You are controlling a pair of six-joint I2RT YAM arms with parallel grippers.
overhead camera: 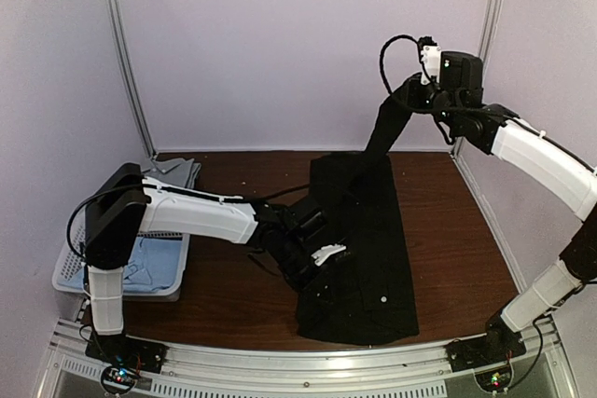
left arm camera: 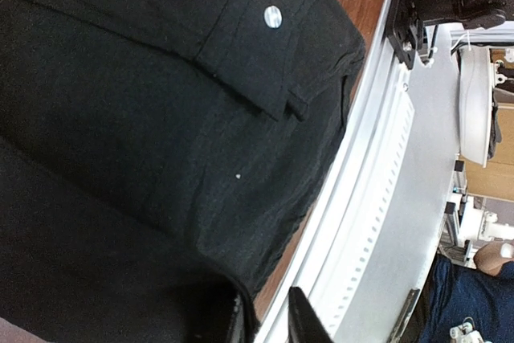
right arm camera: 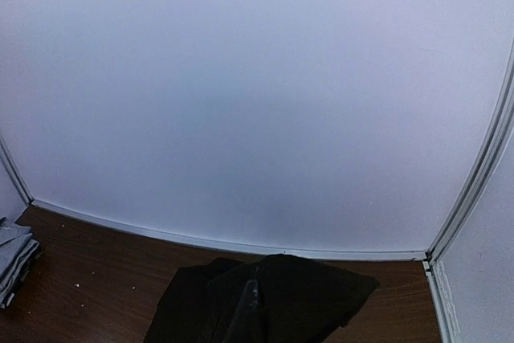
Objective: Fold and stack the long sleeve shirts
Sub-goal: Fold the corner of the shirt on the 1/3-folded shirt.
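left wrist: shirt (left arm camera: 120, 118) beneath end effector (left arm camera: 270, 320)

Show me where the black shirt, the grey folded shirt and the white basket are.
black shirt (overhead camera: 373, 258), top view, flat middle of its body.
grey folded shirt (overhead camera: 182, 174), top view, its top layer.
white basket (overhead camera: 140, 292), top view, near wall.

The black shirt (overhead camera: 359, 249) lies spread lengthwise down the middle of the table (overhead camera: 457, 230), its near hem close to the front edge. 1 small white button (left arm camera: 273, 16) shows on a flap. 1 strip of it, probably a sleeve, rises off the far end into the air. The grey shirt (overhead camera: 177, 172) sits folded at the table's far left. The light blue shirt (overhead camera: 149, 263) lies rumpled in the basket (overhead camera: 70, 272).
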